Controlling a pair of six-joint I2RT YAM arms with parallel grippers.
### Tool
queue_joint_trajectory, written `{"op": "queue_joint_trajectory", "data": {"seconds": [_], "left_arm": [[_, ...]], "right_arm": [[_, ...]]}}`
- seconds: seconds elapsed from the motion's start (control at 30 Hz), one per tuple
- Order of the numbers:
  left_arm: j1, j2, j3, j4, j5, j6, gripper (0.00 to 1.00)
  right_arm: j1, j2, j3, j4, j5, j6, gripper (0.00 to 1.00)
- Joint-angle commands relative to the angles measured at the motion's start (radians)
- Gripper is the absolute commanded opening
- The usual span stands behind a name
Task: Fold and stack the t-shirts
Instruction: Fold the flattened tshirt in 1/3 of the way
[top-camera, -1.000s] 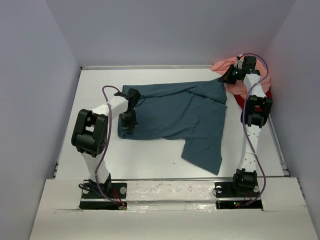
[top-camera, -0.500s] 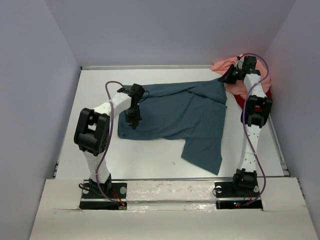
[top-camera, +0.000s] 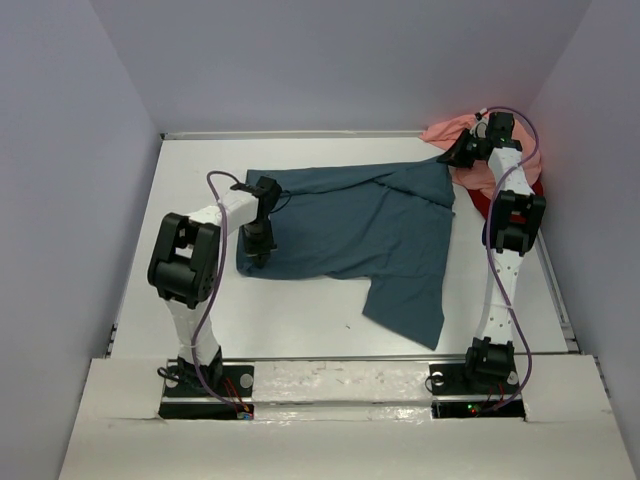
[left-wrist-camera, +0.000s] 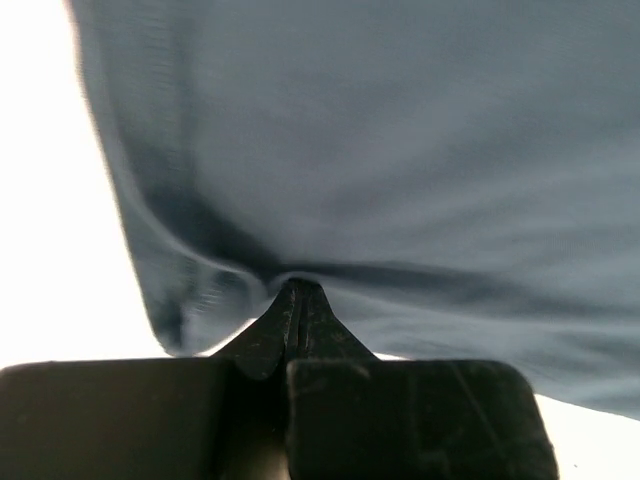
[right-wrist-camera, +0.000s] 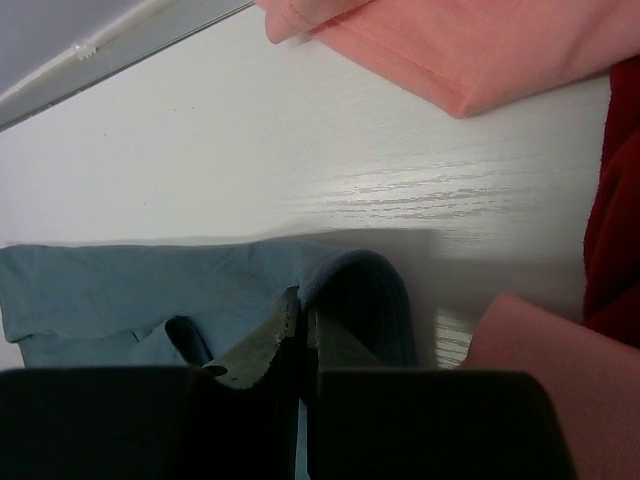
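My left claw (top-camera: 257, 252) has dropped back onto the teal shirt (top-camera: 350, 225), pinching its near-left hem; my right claw (top-camera: 453, 157) pinches the far-right corner. Shirt lies centre, rumpled, one flap trailing near. Step judged: flattening. Next: draw both corners apart, evenly

The dark teal-blue t-shirt (top-camera: 360, 230) lies spread and wrinkled across the middle of the white tabletop (top-camera: 200, 170), one flap trailing toward its near edge, while the salmon pink t-shirt (top-camera: 450, 130) sits bunched in its far right corner, touching the crumpled red t-shirt (top-camera: 477, 202).
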Motion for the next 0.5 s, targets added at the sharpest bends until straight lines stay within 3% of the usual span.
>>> {"op": "queue_joint_trajectory", "data": {"seconds": [0.0,0.3,0.47], "left_arm": [[0.082,-0.023,-0.043,-0.003,-0.014,0.023,0.0],[0.272,-0.119,-0.085,0.001,-0.095,0.068,0.0],[0.294,-0.149,-0.031,-0.018,-0.092,0.059,0.0]], "right_arm": [[-0.022,-0.082,0.014,0.042,-0.015,-0.004,0.0],[-0.022,-0.079,0.014,0.043,-0.021,-0.002,0.0],[-0.022,-0.079,0.011,0.043,-0.021,-0.004,0.0]]}}
